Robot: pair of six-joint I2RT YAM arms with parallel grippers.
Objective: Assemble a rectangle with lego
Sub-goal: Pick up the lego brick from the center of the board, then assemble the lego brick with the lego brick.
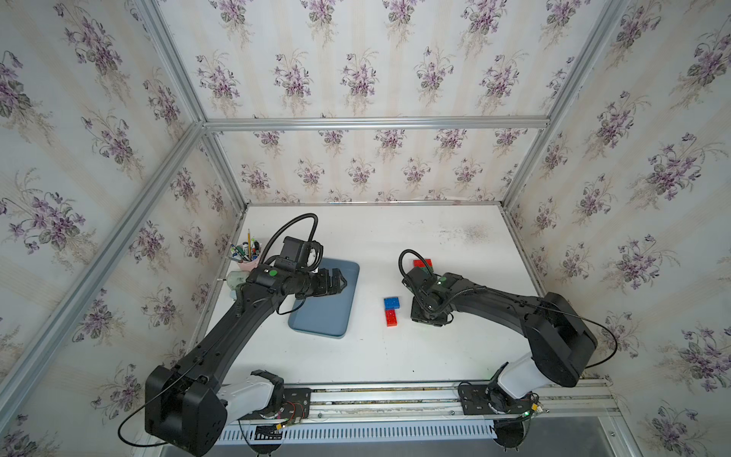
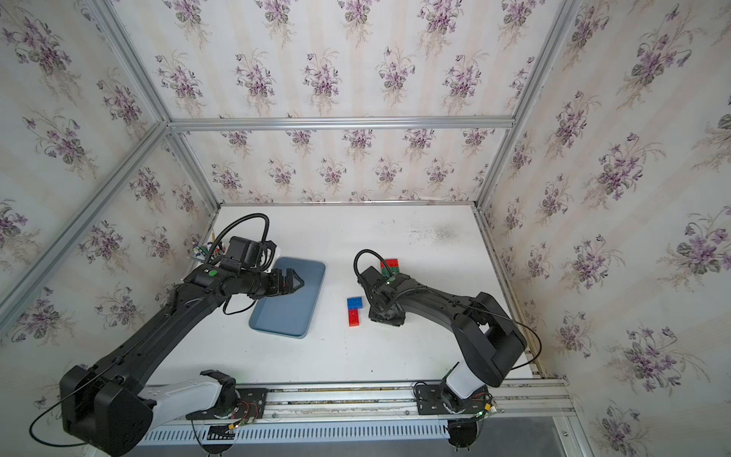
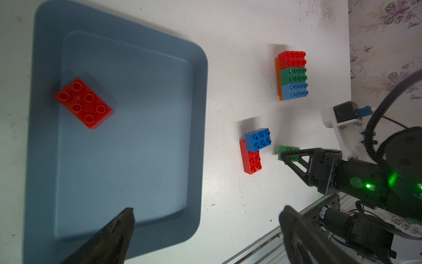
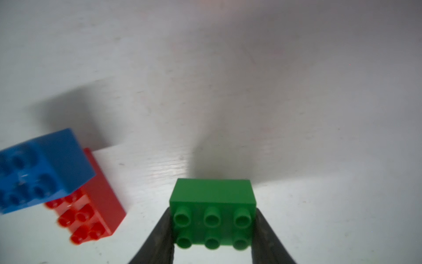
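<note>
Well, one big block (image 3: 293, 75) is built. My right pincer (image 4: 212, 219) squeezes a green brick (image 4: 212, 196) on the desk (image 1: 395, 237). My left pincer (image 1: 338, 281) is wide apart over the tray (image 3: 198, 91), where a red brick (image 3: 83, 102) lies loose.

I work in a lab booth; aluminium frame (image 1: 375, 123), wallpaper (image 1: 356, 71) panels for walls; white bench (image 1: 375, 356); a rail (image 1: 387, 401) carries me.
</note>
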